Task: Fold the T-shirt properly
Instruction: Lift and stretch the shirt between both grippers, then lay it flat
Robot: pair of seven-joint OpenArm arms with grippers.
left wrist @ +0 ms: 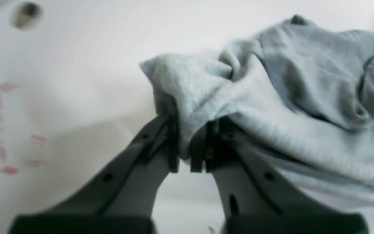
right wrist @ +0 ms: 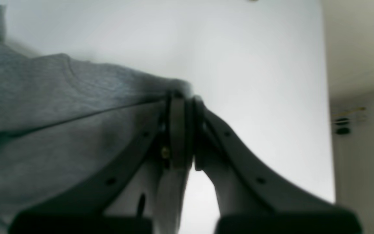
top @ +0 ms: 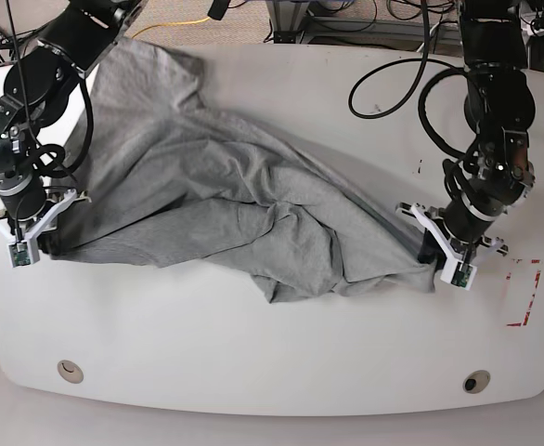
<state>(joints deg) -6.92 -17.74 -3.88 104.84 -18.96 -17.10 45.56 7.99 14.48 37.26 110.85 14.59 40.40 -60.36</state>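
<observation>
The heather-grey T-shirt [top: 226,200] lies rumpled across the middle of the white table [top: 253,353], stretched between both arms. My left gripper [left wrist: 184,152], on the right of the base view [top: 433,258], is shut on a bunched edge of the T-shirt [left wrist: 271,107]. My right gripper [right wrist: 187,130], on the left of the base view [top: 42,243], is shut on another edge of the T-shirt [right wrist: 60,107]. No lettering shows.
Red tape marks [top: 524,295] lie on the table at the right, also in the left wrist view [left wrist: 2,130]. Two round holes [top: 68,371] [top: 476,382] sit near the front edge. Black cables [top: 393,74] loop at the back right.
</observation>
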